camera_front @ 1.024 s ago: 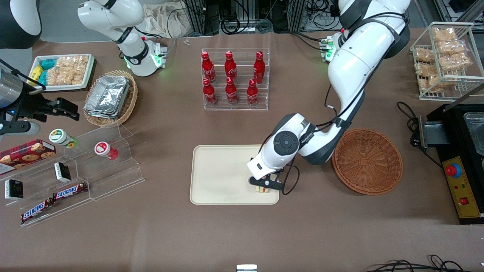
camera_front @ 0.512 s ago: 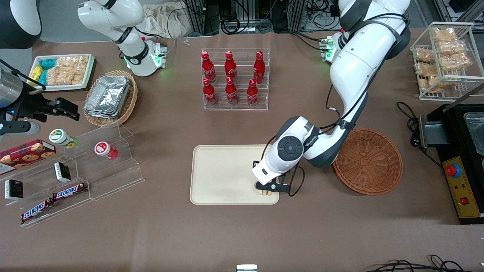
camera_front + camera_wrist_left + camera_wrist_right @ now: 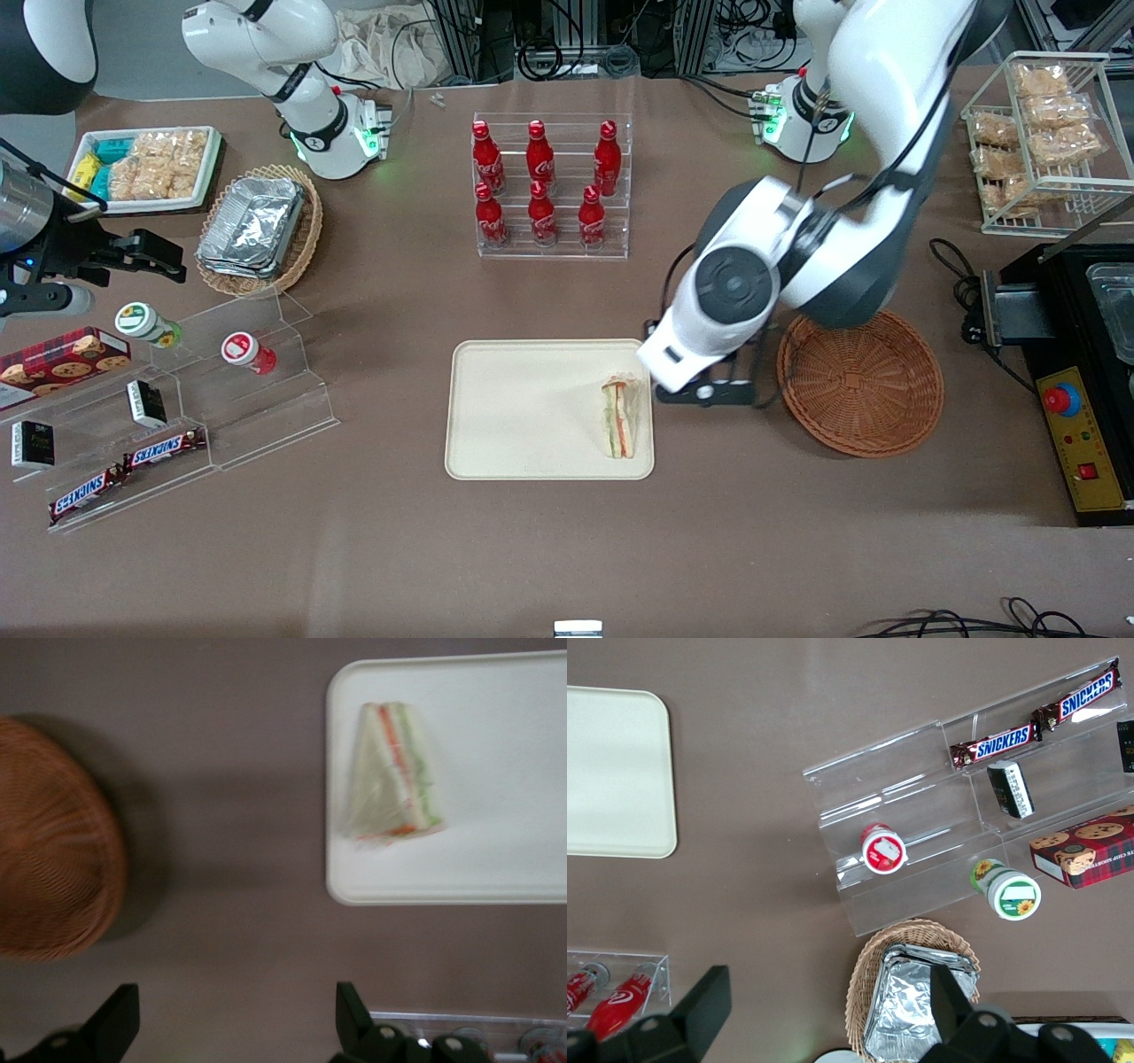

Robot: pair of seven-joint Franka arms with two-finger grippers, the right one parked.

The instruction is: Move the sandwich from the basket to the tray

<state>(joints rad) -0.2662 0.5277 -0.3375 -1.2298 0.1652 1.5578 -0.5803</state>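
The sandwich (image 3: 620,416) stands on its edge on the cream tray (image 3: 523,416), at the tray's end nearest the reddish-brown basket (image 3: 859,379). It also shows in the left wrist view (image 3: 394,775), on the tray (image 3: 496,859) near its rim. The basket (image 3: 53,842) holds nothing that I can see. My gripper (image 3: 716,391) hangs open and empty, raised above the bare table between tray and basket; both fingers (image 3: 353,1019) stand wide apart.
A clear rack of red cola bottles (image 3: 549,186) stands farther from the front camera than the tray. A tan basket with foil containers (image 3: 257,229), a white snack tray (image 3: 146,167) and clear acrylic steps (image 3: 221,390) lie toward the parked arm's end. A wire rack (image 3: 1045,142) and black machine (image 3: 1090,372) stand toward the working arm's end.
My gripper let go of the sandwich, which now stands uncovered on the tray. The arm rose and moved off the tray toward the basket.
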